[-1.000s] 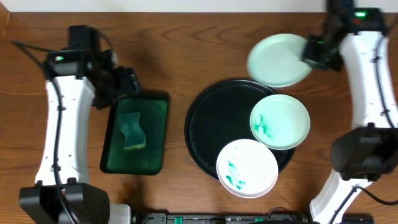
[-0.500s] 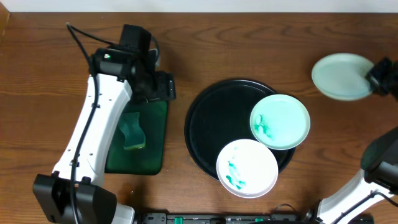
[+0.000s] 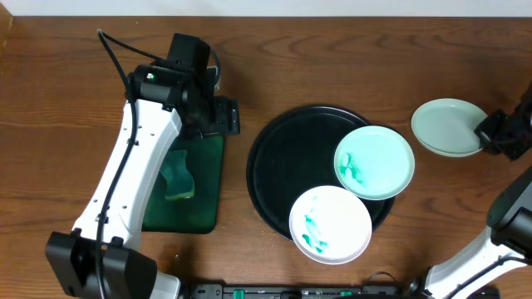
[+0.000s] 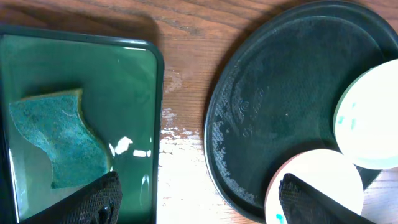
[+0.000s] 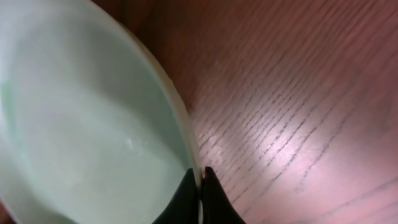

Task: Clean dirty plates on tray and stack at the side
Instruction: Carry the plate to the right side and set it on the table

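Brown wood-grain counter fills the view from above. At the left lies a dark green tray, and a teal sponge rests in it toward its left side. The left arm reaches in over the far end of the green tray. The left gripper hangs spread wide and empty above the strip of counter between the green tray and the tray, which is round, black and glossy. In the left wrist view, one fingertip is over the green tray just beside the sponge and the other is over the near plate. That plate is white with teal smears left of its middle; it sits at the tray's near right and juts out over the rim. Just behind it to the right, the far plate lies on the tray's right side, pale mint, with a teal smear on its left half. The two meet at their edges; I cannot tell which one is on top. Right of the tray and apart from it is the clean plate, with no smears showing. The right gripper pinches its right rim, fingertips nearly pressed together on the thin edge. Whether this plate rests on the counter or is held just above it cannot be told.
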You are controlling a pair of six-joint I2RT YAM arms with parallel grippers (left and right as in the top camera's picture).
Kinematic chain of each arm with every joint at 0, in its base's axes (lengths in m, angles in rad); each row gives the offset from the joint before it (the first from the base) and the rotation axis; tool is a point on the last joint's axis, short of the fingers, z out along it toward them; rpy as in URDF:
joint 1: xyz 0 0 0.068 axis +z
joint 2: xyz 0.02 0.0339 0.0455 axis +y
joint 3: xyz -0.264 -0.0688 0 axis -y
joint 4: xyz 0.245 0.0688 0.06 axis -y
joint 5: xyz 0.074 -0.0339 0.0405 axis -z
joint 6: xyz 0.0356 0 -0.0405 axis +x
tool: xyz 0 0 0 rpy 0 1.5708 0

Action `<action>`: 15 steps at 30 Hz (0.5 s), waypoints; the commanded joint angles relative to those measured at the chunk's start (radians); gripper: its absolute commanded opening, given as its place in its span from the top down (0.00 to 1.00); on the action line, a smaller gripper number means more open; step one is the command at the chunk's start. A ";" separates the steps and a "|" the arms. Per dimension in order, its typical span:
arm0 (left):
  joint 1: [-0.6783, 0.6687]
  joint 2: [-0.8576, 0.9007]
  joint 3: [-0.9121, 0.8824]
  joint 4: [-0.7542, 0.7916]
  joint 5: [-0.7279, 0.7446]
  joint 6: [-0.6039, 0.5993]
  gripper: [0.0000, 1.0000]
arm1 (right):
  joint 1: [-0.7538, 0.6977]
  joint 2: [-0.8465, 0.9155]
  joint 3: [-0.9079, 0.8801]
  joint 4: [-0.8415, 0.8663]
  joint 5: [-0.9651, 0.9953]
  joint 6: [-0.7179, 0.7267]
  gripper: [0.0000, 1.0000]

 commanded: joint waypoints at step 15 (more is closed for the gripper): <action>-0.003 0.013 -0.013 -0.024 -0.010 0.002 0.18 | -0.033 0.096 -0.016 0.003 0.000 -0.013 0.58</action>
